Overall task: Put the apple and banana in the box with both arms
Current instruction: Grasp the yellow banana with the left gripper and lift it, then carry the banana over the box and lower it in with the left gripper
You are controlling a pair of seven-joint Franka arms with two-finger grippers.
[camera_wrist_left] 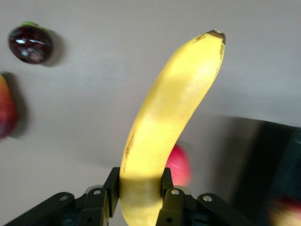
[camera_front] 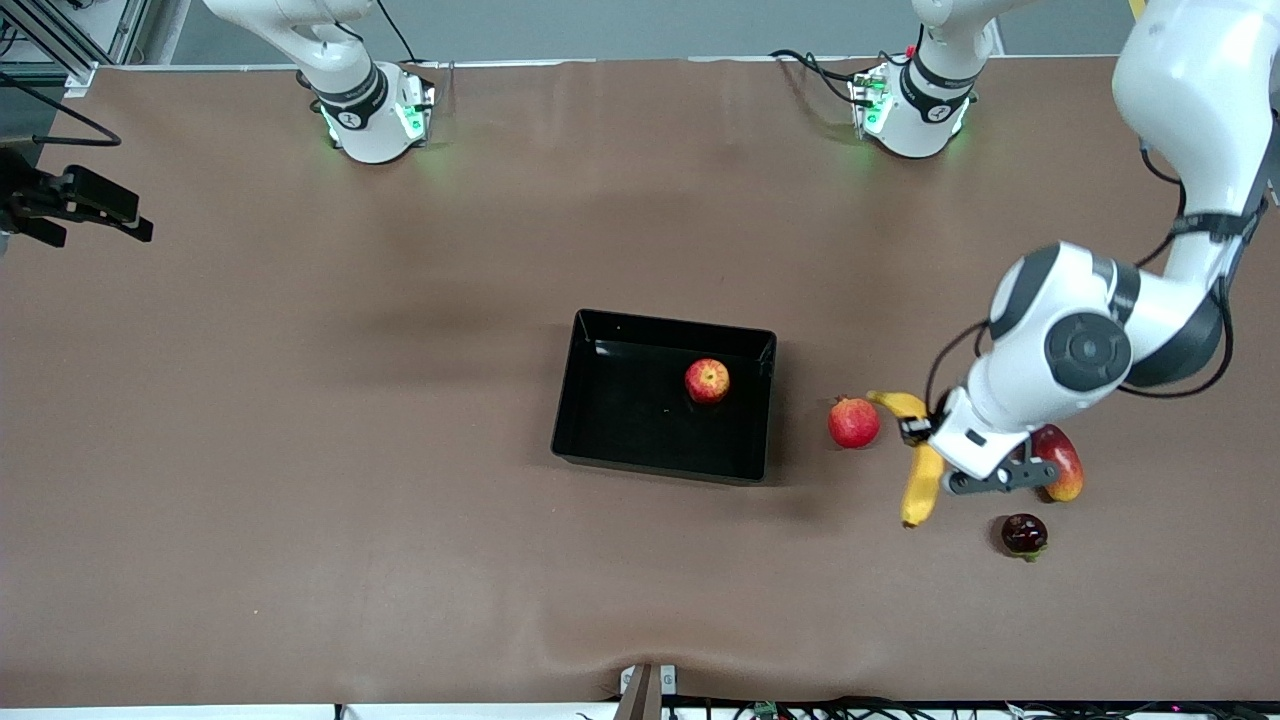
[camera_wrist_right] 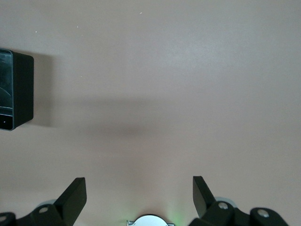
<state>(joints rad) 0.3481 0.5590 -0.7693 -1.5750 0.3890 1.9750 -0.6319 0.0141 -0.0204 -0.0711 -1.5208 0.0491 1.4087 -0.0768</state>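
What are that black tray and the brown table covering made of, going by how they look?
The box looks like glossy black plastic: thin low walls, and its floor mirrors the light around the apple. The table cover seems a matte brown sheet, perhaps rubber or vinyl: only a faint sheen, and flat and smooth near its front edge. Neither can be confirmed by sight.

Apple: small, red w/ yellowish patch, sits in box toward left arm's end. Box: shallow glossy black tray, mid bench. Banana: long, curved, yellow, dark tip, clamped near one end by left hand, off bench beside box.
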